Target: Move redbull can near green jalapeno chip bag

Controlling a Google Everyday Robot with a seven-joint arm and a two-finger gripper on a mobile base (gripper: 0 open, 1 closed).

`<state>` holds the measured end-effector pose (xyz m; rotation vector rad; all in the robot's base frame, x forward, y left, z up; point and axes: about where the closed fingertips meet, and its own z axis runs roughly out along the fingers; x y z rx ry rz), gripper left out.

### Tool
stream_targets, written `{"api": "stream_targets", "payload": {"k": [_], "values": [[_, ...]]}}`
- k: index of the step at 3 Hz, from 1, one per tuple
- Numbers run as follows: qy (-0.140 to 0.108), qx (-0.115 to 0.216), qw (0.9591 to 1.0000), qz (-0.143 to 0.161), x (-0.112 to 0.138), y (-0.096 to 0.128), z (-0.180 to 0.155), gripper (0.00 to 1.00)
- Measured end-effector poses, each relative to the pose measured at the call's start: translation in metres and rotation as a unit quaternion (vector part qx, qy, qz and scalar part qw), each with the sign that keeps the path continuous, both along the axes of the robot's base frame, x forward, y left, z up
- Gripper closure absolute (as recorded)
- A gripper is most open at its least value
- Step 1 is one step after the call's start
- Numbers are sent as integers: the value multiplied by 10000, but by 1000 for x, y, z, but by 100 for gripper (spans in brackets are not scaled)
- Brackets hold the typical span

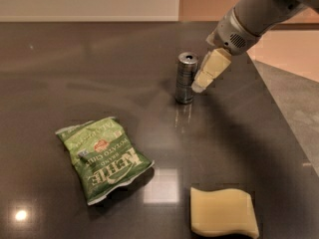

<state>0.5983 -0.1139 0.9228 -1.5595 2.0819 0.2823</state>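
The redbull can (186, 78) stands upright on the dark tabletop (99, 73), right of centre and toward the back. The green jalapeno chip bag (103, 158) lies flat at the front left, well apart from the can. My gripper (208, 74) comes in from the upper right on a grey arm. Its pale fingers (211, 70) point down and left, and their tips sit right beside the can's right side, at about mid-height.
A pale yellow wavy-edged sponge (223, 212) lies at the front right. The table's right edge (279, 108) runs diagonally behind the arm, with lighter floor (299, 98) beyond it.
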Motion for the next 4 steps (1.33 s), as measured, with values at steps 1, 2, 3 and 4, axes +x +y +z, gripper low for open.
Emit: {"api": "stream_targets", "payload": {"k": [1, 2, 3, 4], "values": [[49, 135, 9999, 92, 3, 15, -5, 0], [122, 265, 9994, 183, 3, 27, -9, 0], [176, 373, 9988, 254, 1, 34, -9, 18], [185, 454, 9983, 324, -2, 36, -6, 41]]}}
